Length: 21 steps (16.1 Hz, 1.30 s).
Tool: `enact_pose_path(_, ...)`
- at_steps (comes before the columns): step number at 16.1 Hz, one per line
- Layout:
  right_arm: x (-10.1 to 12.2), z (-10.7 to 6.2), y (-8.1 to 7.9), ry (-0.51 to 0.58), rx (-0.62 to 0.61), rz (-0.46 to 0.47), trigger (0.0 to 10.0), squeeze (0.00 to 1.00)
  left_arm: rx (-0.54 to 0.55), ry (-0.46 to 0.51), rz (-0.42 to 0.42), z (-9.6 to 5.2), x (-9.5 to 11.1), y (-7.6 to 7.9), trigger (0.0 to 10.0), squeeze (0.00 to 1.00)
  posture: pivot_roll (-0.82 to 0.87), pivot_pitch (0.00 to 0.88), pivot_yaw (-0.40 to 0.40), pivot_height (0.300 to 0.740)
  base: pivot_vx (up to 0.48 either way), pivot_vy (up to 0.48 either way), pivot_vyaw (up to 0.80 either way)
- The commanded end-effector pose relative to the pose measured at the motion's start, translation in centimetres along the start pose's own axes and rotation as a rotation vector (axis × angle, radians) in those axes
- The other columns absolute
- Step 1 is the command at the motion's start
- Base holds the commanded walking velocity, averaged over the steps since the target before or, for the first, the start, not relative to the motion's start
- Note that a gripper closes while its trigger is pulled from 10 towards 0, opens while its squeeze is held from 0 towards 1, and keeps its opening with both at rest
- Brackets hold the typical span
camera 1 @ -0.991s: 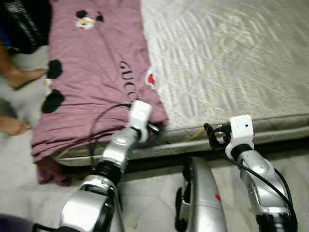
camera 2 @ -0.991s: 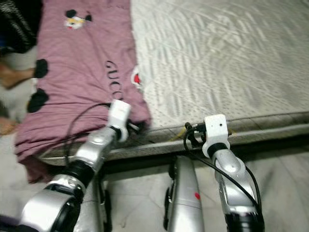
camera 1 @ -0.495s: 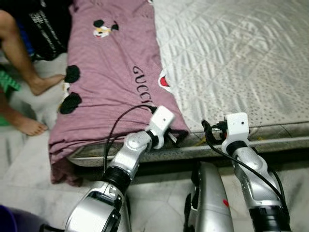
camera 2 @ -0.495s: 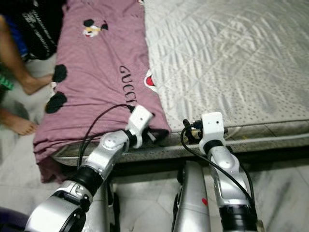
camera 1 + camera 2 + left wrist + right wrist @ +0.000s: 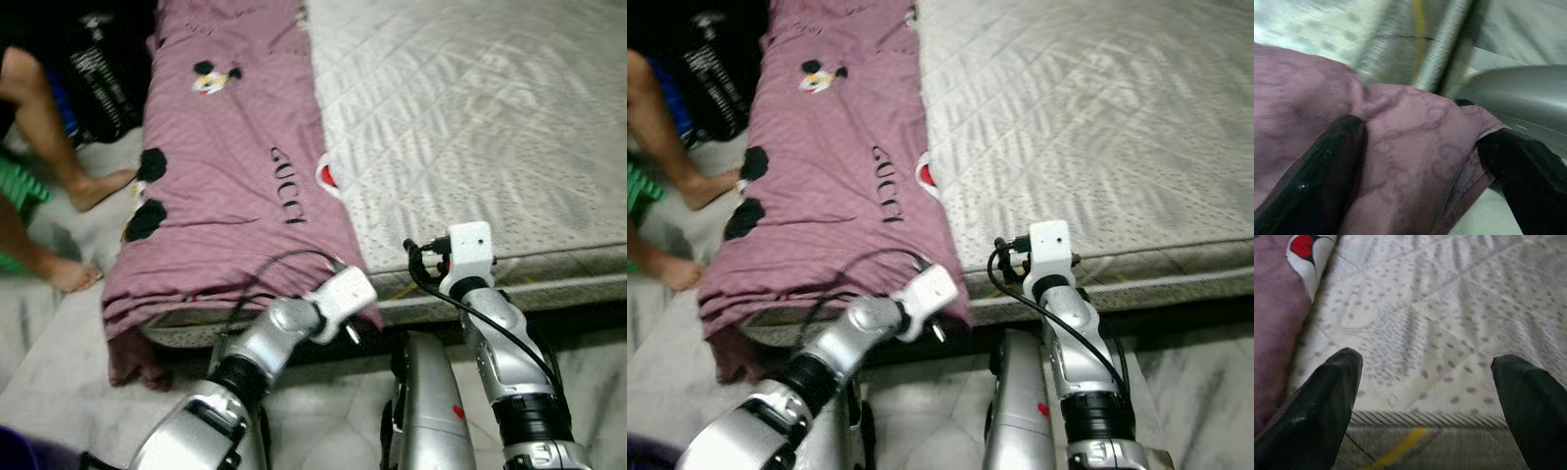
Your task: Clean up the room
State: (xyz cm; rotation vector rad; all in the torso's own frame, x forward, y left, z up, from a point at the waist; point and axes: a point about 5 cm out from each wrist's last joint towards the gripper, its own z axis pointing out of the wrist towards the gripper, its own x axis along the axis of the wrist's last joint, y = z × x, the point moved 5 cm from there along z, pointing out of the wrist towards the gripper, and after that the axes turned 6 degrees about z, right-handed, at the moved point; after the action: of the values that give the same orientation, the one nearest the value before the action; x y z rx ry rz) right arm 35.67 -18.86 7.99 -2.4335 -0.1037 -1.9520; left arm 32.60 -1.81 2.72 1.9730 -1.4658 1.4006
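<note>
A mauve blanket [image 5: 235, 186] with a cartoon mouse and black lettering lies along the left side of a white quilted mattress [image 5: 470, 117]. Its near end hangs over the mattress's front edge. My left gripper [image 5: 355, 329] is at the blanket's near right corner, in front of the mattress edge. In the left wrist view its black fingers [image 5: 1327, 171] stand apart, open, with the mauve blanket corner [image 5: 1415, 161] between them. My right gripper [image 5: 1427, 360] is open over the mattress's front edge, just right of the blanket, holding nothing.
A person's bare legs and feet [image 5: 61, 272] are on the floor to the left of the bed, beside a black bag [image 5: 98, 69]. Pale marble floor [image 5: 323, 421] lies in front of the bed, with my silver leg [image 5: 426, 411] between the arms.
My left gripper has come down off the top of the blanket's corner to the front of the mattress edge, further right. The right arm has barely moved. The camera has shifted.
</note>
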Motion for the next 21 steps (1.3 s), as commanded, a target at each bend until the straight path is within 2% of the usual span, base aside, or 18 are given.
enact_pose_path(1, 0.0, 0.3, -0.6, 0.001, 0.02, 0.001, 10.0, 0.0, 0.07, 0.037, 0.005, -0.6, 0.3, -1.4, 10.0, 0.0, 0.01, 0.051, 0.059, 0.539, 0.0, 0.0, 0.0)
enact_pose_path(2, 0.3, 0.8, -1.0, 0.006, 0.033, 0.0, 10.0, 0.0, 0.162, 0.124, 0.052, -1.6, 2.0, -3.4, 10.0, 0.0, 0.02, 0.047, 0.055, 0.539, 0.0, 0.0, 0.0)
enact_pose_path(3, 0.6, 1.2, -1.3, 0.01, 0.039, 0.0, 10.0, 0.0, 0.18, 0.167, 0.084, -1.9, 3.2, -4.0, 10.0, 0.0, 0.03, 0.043, 0.051, 0.539, 0.0, 0.0, 0.0)
enact_pose_path(5, 1.1, 1.8, -1.8, 0.021, 0.047, 0.0, 10.0, 0.0, 0.19, 0.232, 0.213, -2.3, 5.7, -4.5, 10.0, 0.0, 0.04, 0.036, 0.053, 0.539, 0.0, 0.0, 0.0)
enact_pose_path(7, 1.4, 2.1, -2.0, 0.032, 0.045, 0.006, 10.0, 0.0, 0.181, 0.243, 0.281, -1.8, 7.2, -4.6, 10.0, 0.0, 0.04, 0.026, 0.058, 0.539, 0.0, 0.0, 0.0)
enact_pose_path(9, 1.4, 2.2, -2.1, 0.036, 0.041, 0.011, 10.0, 0.0, 0.141, 0.238, 0.301, -1.2, 8.1, -4.1, 10.0, 0.0, 0.04, 0.018, 0.068, 0.539, 0.0, 0.0, 0.0)
enact_pose_path(10, 1.2, 2.1, -2.0, 0.036, 0.033, 0.011, 10.0, 0.0, 0.149, 0.271, 0.261, -1.3, 9.5, -4.2, 10.0, 0.0, 0.04, 0.009, 0.078, 0.539, 0.0, 0.0, 0.0)
enact_pose_path(12, 0.6, 2.0, -1.9, 0.012, 0.028, 0.01, 10.0, 0.0, 0.07, 0.261, 0.296, -1.1, 9.8, -2.9, 10.0, 0.0, 0.05, 0.004, 0.082, 0.539, 0.0, 0.0, 0.0)
enact_pose_path(13, 0.0, 2.0, -1.9, -0.013, 0.026, 0.012, 10.0, 0.0, -0.027, 0.221, 0.311, -0.5, 9.5, -1.1, 10.0, 0.0, 0.06, 0.0, 0.084, 0.539, 0.0, 0.0, 0.0)
enact_pose_path(15, -0.5, 2.1, -2.2, -0.043, 0.034, 0.002, 10.0, 0.0, -0.171, 0.07, 0.338, 0.5, 6.6, 1.5, 10.0, 0.0, 0.05, 0.0, 0.088, 0.539, 0.0, 0.0, 0.0)
enact_pose_path(16, -0.8, 2.1, -2.4, -0.062, 0.044, -0.003, 10.0, 0.0, -0.226, 0.033, 0.367, 0.5, 5.6, 2.5, 10.0, 0.0, 0.04, 0.0, 0.091, 0.539, 0.0, 0.0, 0.0)
enact_pose_path(19, -1.6, 2.1, -2.1, -0.099, 0.047, -0.011, 10.0, 0.0, -0.142, 0.128, 0.459, -0.3, 7.2, 1.5, 10.0, 0.0, 0.03, 0.0, 0.091, 0.539, 0.0, 0.0, 0.0)
enact_pose_path(21, -1.8, 2.0, -2.0, -0.105, 0.046, -0.011, 10.0, 0.0, 0.012, 0.148, 0.441, -1.7, 7.5, -0.9, 10.0, 0.0, 0.04, 0.0, 0.089, 0.539, 0.0, 0.0, 0.0)
